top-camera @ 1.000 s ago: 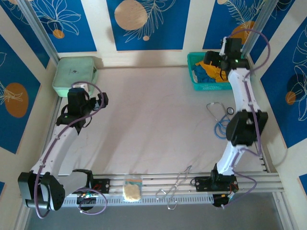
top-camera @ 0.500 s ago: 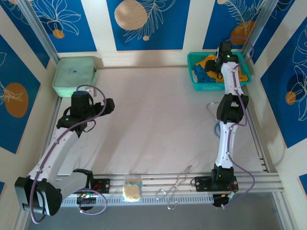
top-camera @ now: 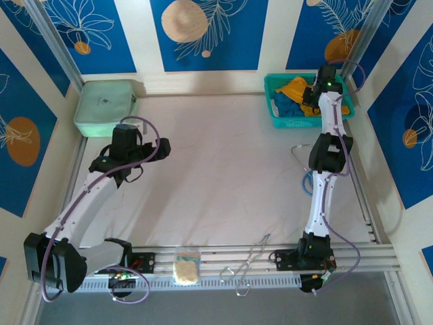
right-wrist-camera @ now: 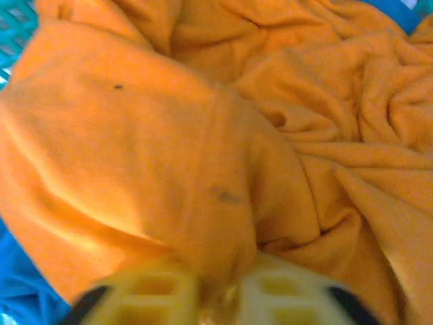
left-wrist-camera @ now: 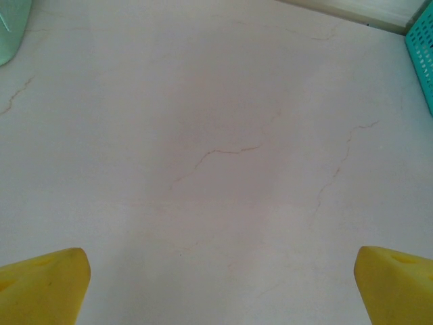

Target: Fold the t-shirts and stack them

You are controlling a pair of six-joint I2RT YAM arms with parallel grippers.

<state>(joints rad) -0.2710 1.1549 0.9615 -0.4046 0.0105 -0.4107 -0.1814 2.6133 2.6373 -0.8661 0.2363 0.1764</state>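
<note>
right gripper: clamped on orange shirt, in basket
left gripper: jaws wide, over table
blue shirts: in basket

In the right wrist view the right gripper is a blurred yellow shape cut by the bottom edge. It is closed on a fold of the mustard-orange t-shirt, which runs off the top and right edges. The blue t-shirts appear as slivers beneath it, their number impossible to tell, and the teal basket as a mere corner of mesh. From above, the right arm's wrist hides part of the basket's contents. In the left wrist view the bottom edge cuts the left gripper down to two yellow tips, the top-left corner crops the mint-green pouch, and the right edge crops the basket.
</note>
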